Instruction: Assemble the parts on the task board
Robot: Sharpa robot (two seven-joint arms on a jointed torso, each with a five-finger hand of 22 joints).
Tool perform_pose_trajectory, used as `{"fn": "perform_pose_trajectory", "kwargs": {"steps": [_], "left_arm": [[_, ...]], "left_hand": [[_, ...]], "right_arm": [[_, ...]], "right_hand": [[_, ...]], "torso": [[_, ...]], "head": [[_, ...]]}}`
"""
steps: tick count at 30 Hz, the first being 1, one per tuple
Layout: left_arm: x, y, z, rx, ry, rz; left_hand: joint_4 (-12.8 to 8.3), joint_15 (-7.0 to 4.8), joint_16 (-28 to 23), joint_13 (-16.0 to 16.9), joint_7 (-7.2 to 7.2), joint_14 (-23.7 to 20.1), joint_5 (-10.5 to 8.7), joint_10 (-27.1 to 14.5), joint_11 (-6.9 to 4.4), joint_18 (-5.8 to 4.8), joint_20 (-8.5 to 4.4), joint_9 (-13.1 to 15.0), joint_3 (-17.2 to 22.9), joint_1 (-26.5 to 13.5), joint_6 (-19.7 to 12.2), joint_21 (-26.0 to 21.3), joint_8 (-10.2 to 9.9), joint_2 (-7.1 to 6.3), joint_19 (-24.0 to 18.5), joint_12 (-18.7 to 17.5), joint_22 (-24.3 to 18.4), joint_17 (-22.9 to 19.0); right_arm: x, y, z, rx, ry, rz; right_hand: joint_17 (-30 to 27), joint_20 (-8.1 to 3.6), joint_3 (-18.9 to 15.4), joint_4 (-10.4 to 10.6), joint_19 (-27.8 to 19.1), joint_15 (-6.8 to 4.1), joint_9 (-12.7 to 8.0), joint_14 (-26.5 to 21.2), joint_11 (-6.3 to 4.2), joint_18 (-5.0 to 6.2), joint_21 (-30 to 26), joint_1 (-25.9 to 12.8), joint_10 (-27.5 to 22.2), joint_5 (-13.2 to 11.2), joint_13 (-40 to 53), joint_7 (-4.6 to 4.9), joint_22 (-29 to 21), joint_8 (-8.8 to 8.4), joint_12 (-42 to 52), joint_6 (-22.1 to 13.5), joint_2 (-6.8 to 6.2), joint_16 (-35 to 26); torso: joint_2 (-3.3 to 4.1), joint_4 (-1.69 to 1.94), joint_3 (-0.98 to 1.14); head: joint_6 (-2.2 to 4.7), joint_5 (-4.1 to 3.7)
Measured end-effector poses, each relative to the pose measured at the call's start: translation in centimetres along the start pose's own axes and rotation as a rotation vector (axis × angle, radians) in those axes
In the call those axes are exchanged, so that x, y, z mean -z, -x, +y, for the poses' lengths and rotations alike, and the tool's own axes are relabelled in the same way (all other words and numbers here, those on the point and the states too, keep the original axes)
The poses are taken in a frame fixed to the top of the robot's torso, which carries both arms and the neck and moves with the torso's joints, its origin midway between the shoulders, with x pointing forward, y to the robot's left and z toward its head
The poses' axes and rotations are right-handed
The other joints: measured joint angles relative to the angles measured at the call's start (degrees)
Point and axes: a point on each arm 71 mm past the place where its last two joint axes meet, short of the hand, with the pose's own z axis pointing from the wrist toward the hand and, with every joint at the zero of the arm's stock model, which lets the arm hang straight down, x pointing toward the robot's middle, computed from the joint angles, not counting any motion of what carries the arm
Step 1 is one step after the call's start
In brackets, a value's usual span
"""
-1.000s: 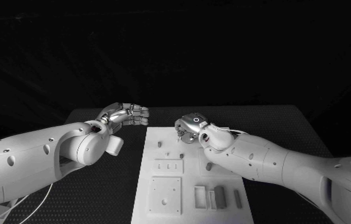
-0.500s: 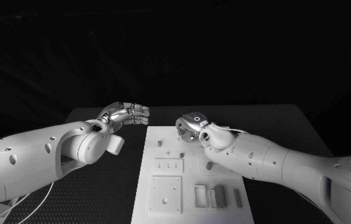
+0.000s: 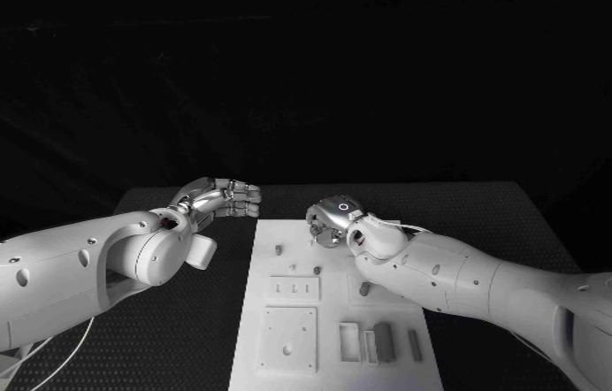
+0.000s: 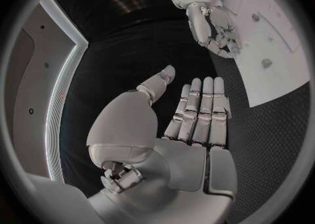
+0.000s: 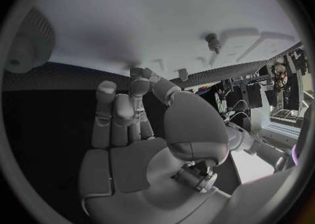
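The white task board (image 3: 334,320) lies in the middle of the black table. Small grey pegs (image 3: 279,250) stand near its far end, and one peg (image 5: 212,39) stands just on the near side of my right hand's fingers. Grey blocks (image 3: 383,339) sit at its near right. My right hand (image 3: 331,220) is down at the board's far end. Its thumb and a fingertip (image 5: 138,73) meet on what looks like a small grey part. My left hand (image 3: 225,198) floats off the board's far left corner, its fingers (image 4: 200,108) side by side, thumb apart, nothing in it.
A raised white square plate (image 3: 288,338) and a smaller slotted plate (image 3: 294,290) sit on the board's near left. Black table mat (image 3: 191,320) lies on both sides of the board. My right forearm (image 3: 459,280) crosses the board's right side.
My right hand has barely moved. The left hand has hardly moved.
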Motion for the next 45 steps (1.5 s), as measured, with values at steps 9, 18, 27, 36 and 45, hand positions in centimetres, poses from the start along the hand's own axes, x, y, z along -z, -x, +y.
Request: {"fn": "perform_pose_trajectory", "kwargs": {"steps": [9,18,27,36,45], "left_arm": [[0.0,0.0,0.0,0.0,0.0,0.0],[0.2,0.4,0.0,0.0,0.001,-0.008],[0.3,0.8,0.1,-0.001,0.001,-0.017],[0.2,1.0,0.1,-0.004,0.0,-0.023],[0.1,1.1,0.1,-0.005,0.0,-0.024]], "left_hand": [[0.0,0.0,-0.2,0.0,0.0,0.0,0.0,0.0,0.0,-0.21,0.0,-0.1,0.0,0.0,0.0,0.0,0.0,0.0,0.0,0.0,0.0,0.0],[0.0,0.0,-0.2,-0.1,0.0,0.0,0.0,0.0,0.0,-0.21,0.0,-0.1,0.0,0.0,0.0,0.0,0.0,0.0,0.0,0.0,-0.1,0.0],[0.0,0.0,-0.2,-0.1,0.0,0.0,0.0,0.0,0.0,-0.23,0.0,-0.1,0.0,0.0,0.0,0.0,0.0,0.0,0.0,-0.2,0.0,0.0],[0.0,0.0,-0.2,-0.1,-0.17,0.0,0.0,0.0,0.0,-0.23,0.0,-0.1,0.0,0.0,0.2,0.0,0.0,0.0,0.0,-0.2,0.0,0.1],[0.0,-0.01,-0.2,-0.1,-0.17,0.0,0.0,0.0,0.0,-0.23,0.0,-0.1,0.0,0.0,0.2,0.0,0.0,0.0,0.0,-0.2,0.0,0.1]], "right_arm": [[0.2,0.0,-0.5,-0.017,-0.022,-0.001],[1.5,1.2,-0.9,-0.06,-0.01,-0.024],[3.6,4.6,-4.3,-0.132,-0.06,-0.076],[6.0,5.8,-9.4,-0.158,-0.155,-0.03],[6.3,4.9,-10.6,-0.18,-0.175,0.053]], "right_hand": [[-0.2,0.02,-0.2,0.2,0.0,0.96,-0.8,-0.2,0.92,-0.02,0.0,-0.6,-0.3,0.0,0.5,1.24,0.0,-1.8,-0.2,-3.5,-2.0,0.0],[-0.3,-0.11,-0.1,0.3,0.1,1.16,-0.8,0.0,1.01,-0.25,0.0,-1.0,-0.2,0.0,0.8,1.4,0.0,-2.11,-0.4,-4.0,-2.83,0.0],[-0.3,-0.21,-0.3,0.6,0.2,1.15,-0.7,0.0,1.0,-0.28,0.0,-1.8,-0.2,0.0,1.4,1.4,0.0,-2.11,-0.4,-4.0,-4.79,0.0],[-0.3,-0.19,-0.2,1.9,0.3,1.15,-0.6,0.0,1.2,-0.33,0.0,-2.7,0.0,0.0,1.9,1.39,0.0,-2.11,-0.4,-4.0,-7.21,0.3],[-0.3,-0.1,0.1,2.9,0.3,1.15,-0.5,0.0,1.2,-0.35,0.0,-3.3,0.0,0.0,2.3,1.39,0.0,-2.11,-0.4,-4.0,-8.25,0.6]], "torso": [[-0.01,-0.05,-0.05],[-0.05,-0.15,-0.03],[-0.08,-0.58,0.09],[-0.25,-1.6,0.43],[-0.38,-2.42,0.8]], "head": [[-0.05,0.09],[0.18,0.1],[1.24,-0.21],[1.73,0.36],[1.87,0.8]]}}
